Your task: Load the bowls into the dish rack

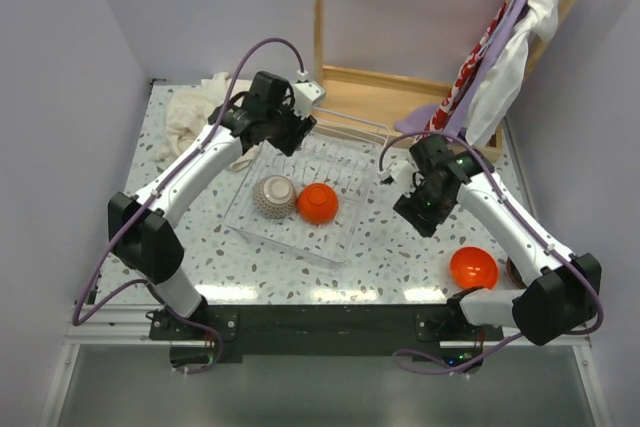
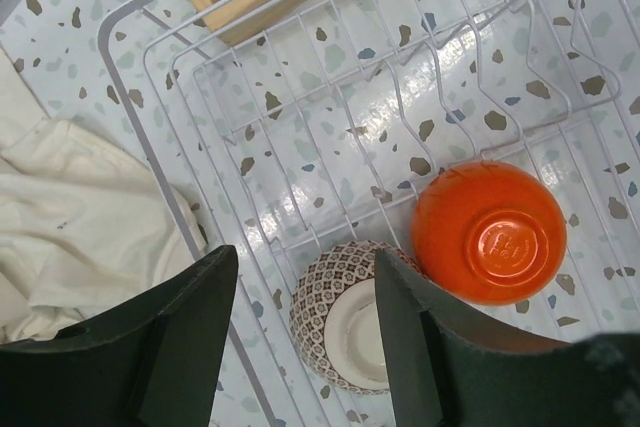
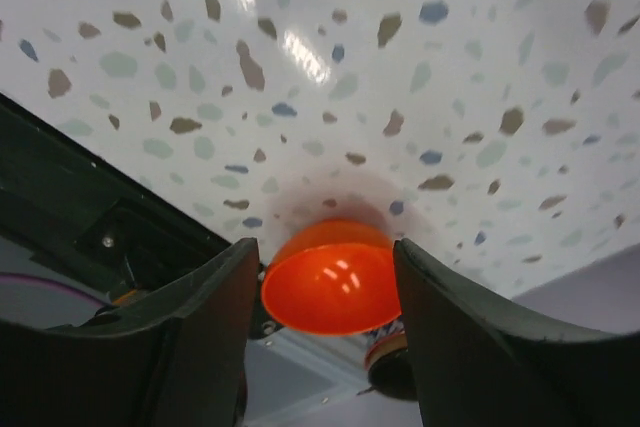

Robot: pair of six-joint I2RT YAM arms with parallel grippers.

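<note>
The clear dish rack [image 1: 352, 179] lies mid-table. In it, upside down and side by side, sit a patterned bowl with a pale foot ring [image 1: 273, 197] and an orange bowl [image 1: 318, 203]. My left gripper [image 1: 298, 132] hovers open and empty over the rack's far left part. In the left wrist view [image 2: 305, 347] the patterned bowl [image 2: 340, 319] lies below between its fingers, with the orange bowl [image 2: 490, 232] to the right on the rack [image 2: 400, 97]. My right gripper [image 1: 418, 211] is open and empty above the table. A second orange bowl [image 1: 473, 267] stands upright at the near right, framed by the right fingers [image 3: 335, 277].
A cream cloth [image 1: 195, 107] lies at the far left by the rack [image 2: 70, 217]. A wooden frame [image 1: 400, 97] and hanging garments [image 1: 500, 47] stand at the back right. Another bowl with a blue pattern [image 3: 392, 355] peeks from behind the upright orange one, near the table's front edge.
</note>
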